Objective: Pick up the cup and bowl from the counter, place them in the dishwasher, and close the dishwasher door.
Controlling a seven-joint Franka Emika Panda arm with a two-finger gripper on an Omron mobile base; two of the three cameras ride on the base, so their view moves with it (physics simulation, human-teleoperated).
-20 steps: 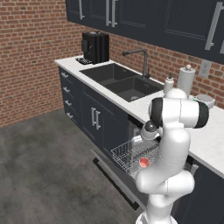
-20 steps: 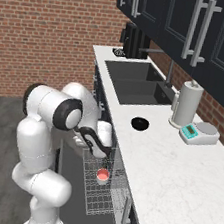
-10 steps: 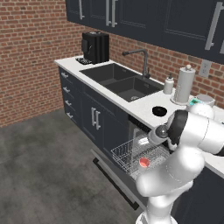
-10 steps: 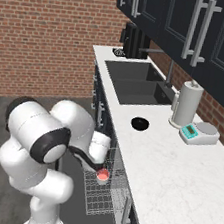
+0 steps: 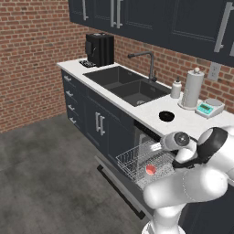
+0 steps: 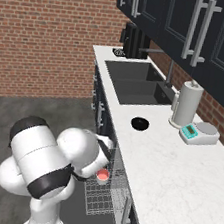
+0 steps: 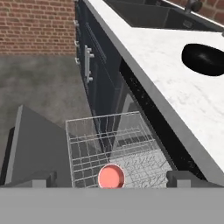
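The task is about one third done, judging from how things lie. The cup (image 7: 111,176) already stands upright in the pulled-out wire rack (image 7: 114,148) of the dishwasher (image 5: 137,157), its red-pink inside facing up, its axis vertical. The black bowl (image 6: 139,123) is not yet moved: it sits mouth up on the white tabletop (image 6: 175,178), between the sink (image 6: 138,85) and the paper towel roll (image 6: 186,103), well apart from the rack. The dishwasher door (image 7: 35,146) lies dropped open, flat and pointing out into the room, away from the cabinets. The claw (image 7: 109,179) hangs up and to the side of the cup with its jaws spread wide and nothing between them. Left to do: fetch the bowl, rack it, and close the door.
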